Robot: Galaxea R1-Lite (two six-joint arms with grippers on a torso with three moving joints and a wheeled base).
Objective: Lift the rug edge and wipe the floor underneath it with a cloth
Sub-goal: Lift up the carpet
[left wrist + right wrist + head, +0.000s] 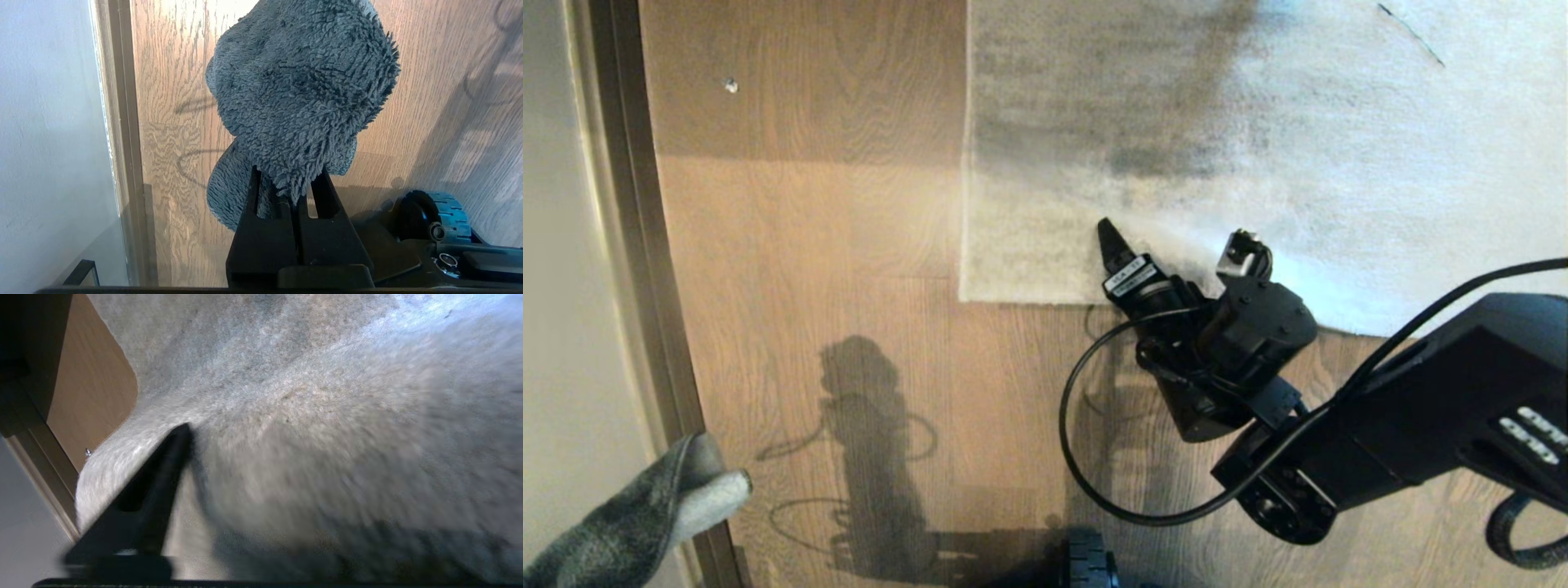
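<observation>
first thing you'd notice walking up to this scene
The black right gripper reaches over the near edge of the pale grey rug, close to its corner, one finger on the pile. At the lower left, by the wall, the left gripper is shut on a fuzzy dark grey cloth, held above the wood floor.

A pale plain wall [564, 245] fills nine o'clock, a dark brown skirting strip [637, 245] hugging it, and one small shiny speck [730, 84] sits at eleven.
</observation>
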